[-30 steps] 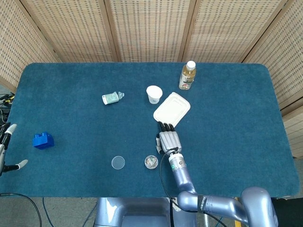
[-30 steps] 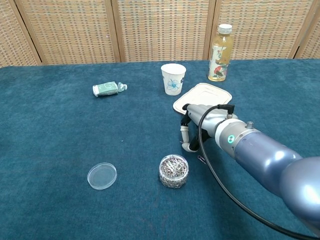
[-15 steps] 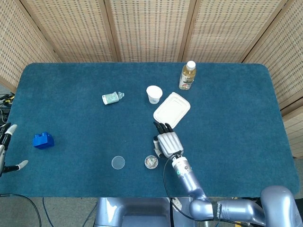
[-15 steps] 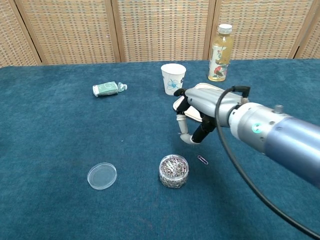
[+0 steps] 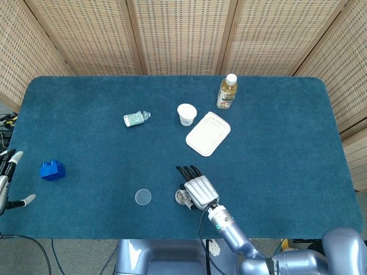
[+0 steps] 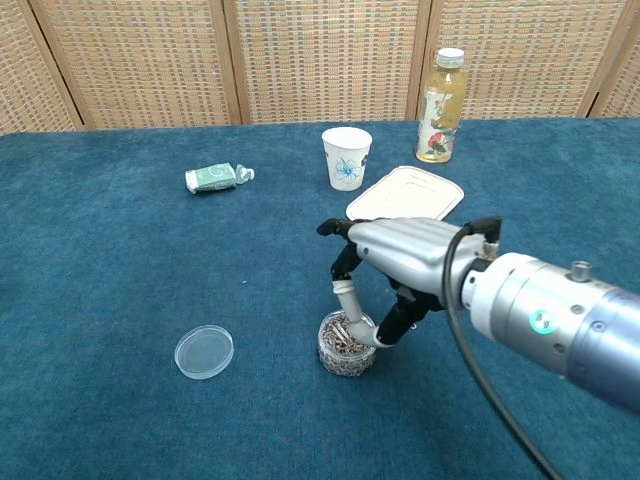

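The right robot hand has swung away from the white tray and now hangs right over the little jar of paper clips.

Seen from the chest view, its fingers curl downward with the tips at the jar's open mouth, just above the clips; whether a clip is pinched there I cannot tell. The jar sits on the blue tabletop near the front edge, with its clear round lid lying well apart to the left. Behind it stand the white tray, a paper cup and a bottle. The left robot hand hovers open off the tabletop's left edge, near a blue block.
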`<state>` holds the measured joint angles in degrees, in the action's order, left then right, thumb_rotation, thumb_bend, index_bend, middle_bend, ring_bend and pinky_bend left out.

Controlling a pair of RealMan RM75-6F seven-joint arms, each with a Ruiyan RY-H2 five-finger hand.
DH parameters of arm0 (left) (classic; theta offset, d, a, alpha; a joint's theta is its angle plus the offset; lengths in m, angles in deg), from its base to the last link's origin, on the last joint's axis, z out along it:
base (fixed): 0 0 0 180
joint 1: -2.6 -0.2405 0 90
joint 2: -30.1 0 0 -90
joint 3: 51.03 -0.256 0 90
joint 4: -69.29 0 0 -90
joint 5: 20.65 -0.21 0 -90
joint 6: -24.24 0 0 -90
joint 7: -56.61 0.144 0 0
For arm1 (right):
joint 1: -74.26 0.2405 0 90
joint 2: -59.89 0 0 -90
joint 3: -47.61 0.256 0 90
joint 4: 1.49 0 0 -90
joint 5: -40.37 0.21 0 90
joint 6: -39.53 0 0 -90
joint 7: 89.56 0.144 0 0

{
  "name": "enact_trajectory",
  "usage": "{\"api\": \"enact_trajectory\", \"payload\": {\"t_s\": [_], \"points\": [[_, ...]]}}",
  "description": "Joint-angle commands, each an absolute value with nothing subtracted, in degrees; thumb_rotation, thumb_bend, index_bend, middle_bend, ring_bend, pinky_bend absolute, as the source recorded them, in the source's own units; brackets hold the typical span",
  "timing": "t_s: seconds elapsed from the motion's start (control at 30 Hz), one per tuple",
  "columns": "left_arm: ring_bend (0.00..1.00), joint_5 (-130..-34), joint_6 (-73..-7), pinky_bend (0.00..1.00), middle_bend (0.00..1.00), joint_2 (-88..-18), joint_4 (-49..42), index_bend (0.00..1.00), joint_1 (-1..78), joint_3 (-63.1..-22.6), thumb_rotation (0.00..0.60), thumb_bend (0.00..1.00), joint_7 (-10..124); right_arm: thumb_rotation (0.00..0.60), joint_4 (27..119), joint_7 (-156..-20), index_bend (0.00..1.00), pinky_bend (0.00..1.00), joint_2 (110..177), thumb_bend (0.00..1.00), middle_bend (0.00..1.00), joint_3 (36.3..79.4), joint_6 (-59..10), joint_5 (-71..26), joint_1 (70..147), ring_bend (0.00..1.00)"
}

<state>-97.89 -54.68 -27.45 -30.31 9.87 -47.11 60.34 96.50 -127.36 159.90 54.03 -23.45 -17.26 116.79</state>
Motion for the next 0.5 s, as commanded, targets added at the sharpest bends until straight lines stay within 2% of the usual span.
{"api": "enact_trajectory", "payload": {"t_s": [0.03,0.33,0.43,0.5], "points": [[0.0,-97.9,-54.7,0.0,0.0,-27.5,-30.3,0.0,9.9,-47.1,0.6,0.0,60.4,0.6,94.9,-128.5,0.68,0.0,161.9,0.45,0.01,54.9,-23.5,-16.2,117.5,0.0],[0.0,-97.5,-54.5,0.0,0.0,-27.3,-30.0,0.0,9.9,-47.0,0.6,0.0,59.7,0.6,93.1,-130.0,0.67,0.0,164.5,0.45,0.01,56.4,-23.6,-14.2,118.6,0.0],[0.0,-97.6,-54.6,0.0,0.0,-27.3,-30.0,0.0,9.9,-47.0,0.6,0.0,59.6,0.6,93.1,-129.8,0.55,0.0,164.5,0.44,0.01,56.3,-23.4,-14.3,118.7,0.0],[0.0,-97.7,-54.6,0.0,0.0,-27.3,-30.0,0.0,9.9,-47.0,0.6,0.0,59.6,0.6,92.8,-129.6,0.45,0.0,164.6,0.39,0.01,56.1,-23.4,-15.0,118.7,0.0]]}}
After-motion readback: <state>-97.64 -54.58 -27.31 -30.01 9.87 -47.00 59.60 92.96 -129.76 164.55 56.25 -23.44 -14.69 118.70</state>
